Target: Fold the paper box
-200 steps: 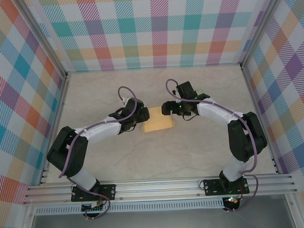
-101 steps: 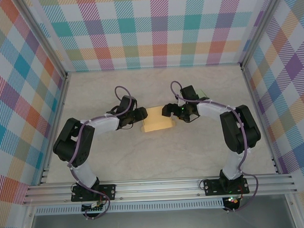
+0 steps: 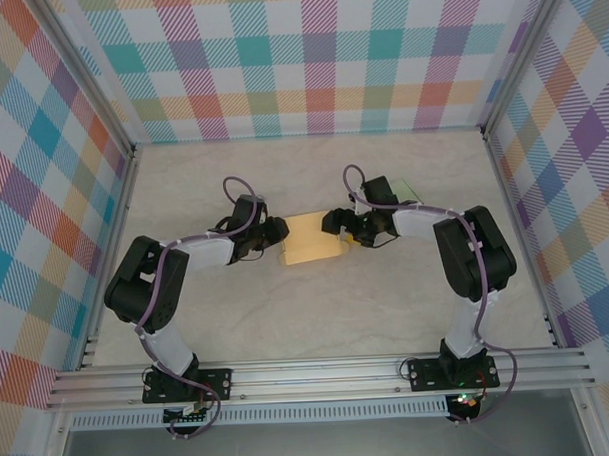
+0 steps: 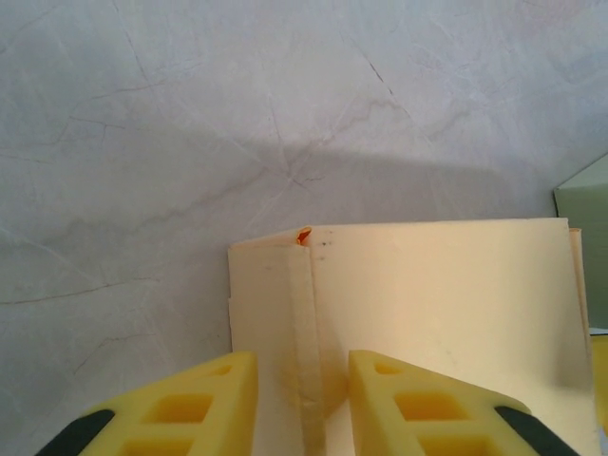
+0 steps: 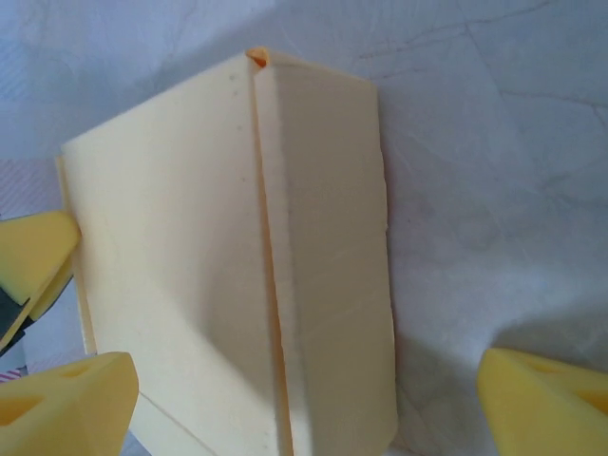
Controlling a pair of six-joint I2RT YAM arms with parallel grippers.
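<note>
The paper box (image 3: 313, 239) is a flat cream card piece lying on the marble table (image 3: 318, 318) between the two arms. My left gripper (image 3: 278, 232) is at its left end. In the left wrist view a raised fold of the box (image 4: 306, 323) runs between the yellow fingers (image 4: 190, 408), which stand narrowly apart on either side of it. My right gripper (image 3: 336, 224) is at the box's right end. It is open wide, and its fingers (image 5: 546, 399) straddle the box (image 5: 228, 266), whose centre crease ends in a small orange spot.
A pale green thing (image 3: 407, 190) lies on the table just behind the right arm, and its edge (image 4: 584, 237) shows past the box. Checked walls enclose the table on three sides. The arm bases sit on a metal rail (image 3: 320, 373) at the near edge.
The left gripper's jaws have narrowed around the box's fold. Both grippers have moved down toward the table.
</note>
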